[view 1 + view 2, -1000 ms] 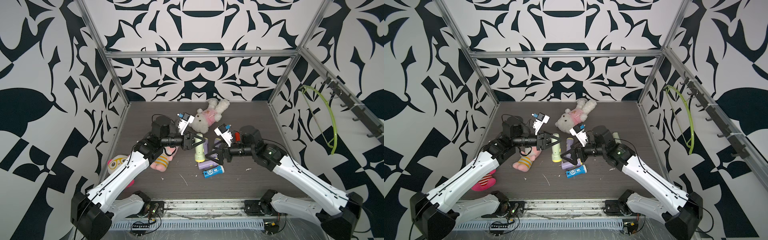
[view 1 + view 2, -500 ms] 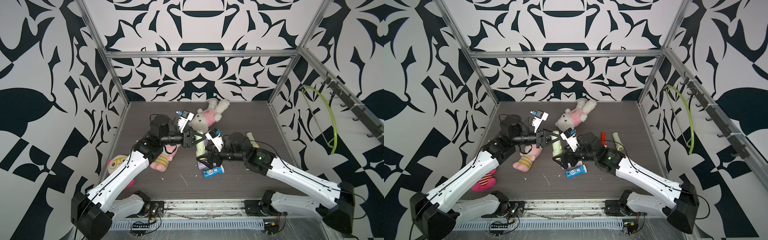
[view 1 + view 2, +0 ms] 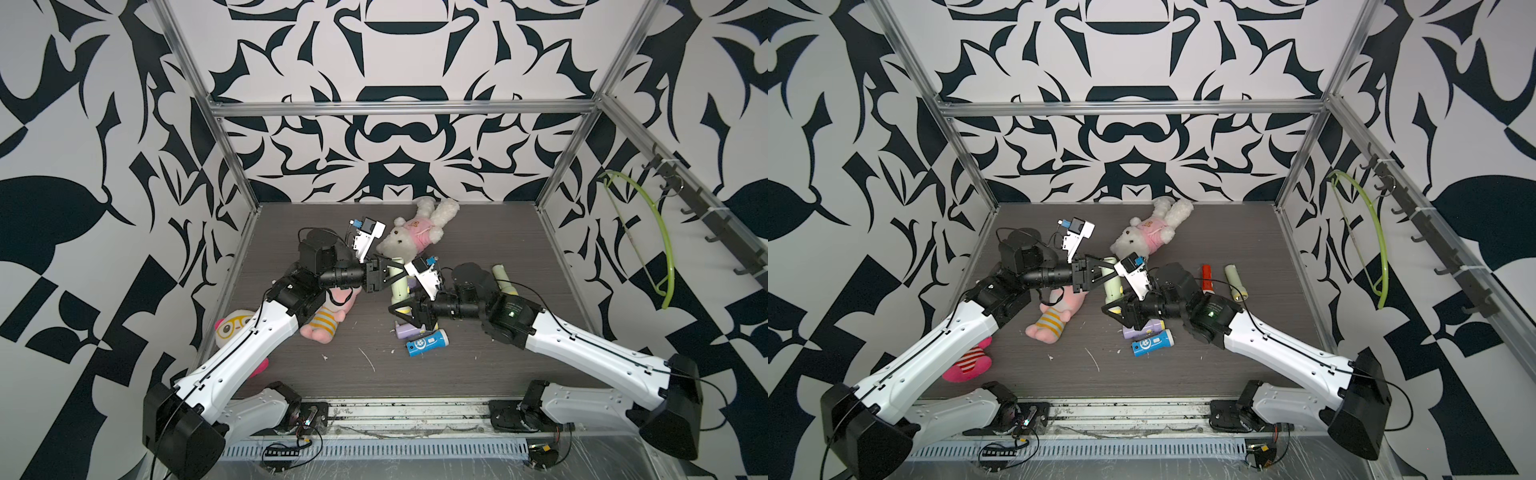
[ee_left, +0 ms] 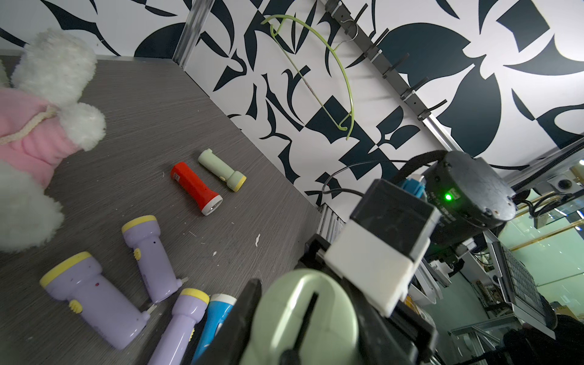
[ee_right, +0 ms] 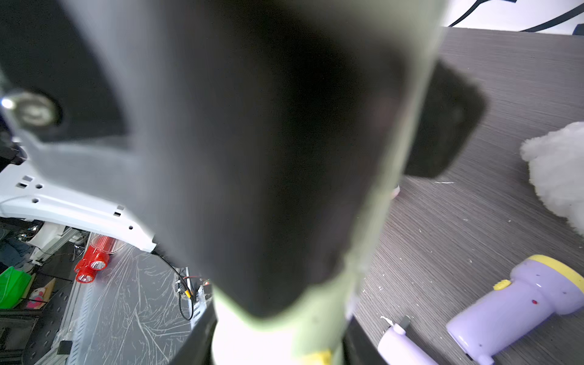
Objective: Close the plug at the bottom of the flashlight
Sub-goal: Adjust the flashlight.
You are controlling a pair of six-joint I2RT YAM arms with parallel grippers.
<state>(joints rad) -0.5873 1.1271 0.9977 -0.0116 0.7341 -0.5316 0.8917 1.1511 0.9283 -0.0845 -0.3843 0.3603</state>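
A pale green flashlight (image 3: 398, 286) (image 3: 1113, 286) hangs above the table, and my left gripper (image 3: 395, 272) (image 3: 1108, 272) is shut on its body. In the left wrist view its rounded bottom end (image 4: 303, 319) faces the camera between the left gripper's (image 4: 309, 309) fingers. A dark slot crosses that end, and I cannot tell how the plug sits. My right gripper (image 3: 401, 309) (image 3: 1115, 309) is at the lower, head end. In the right wrist view the flashlight (image 5: 316, 325) fills the right gripper (image 5: 278, 344), with both fingers (image 5: 199, 335) against its sides.
A blue flashlight (image 3: 427, 342) and purple flashlights (image 3: 409, 330) lie under the right gripper. A red flashlight (image 3: 1207, 278) and another green one (image 3: 503, 276) lie further right. A white rabbit plush (image 3: 411, 239) is behind the grippers, and a pink plush (image 3: 328, 320) lies under the left arm.
The right arm has swung left to the held flashlight, and its jaws have narrowed from wide open onto the head end. The left gripper has kept its grip, shifting slightly.
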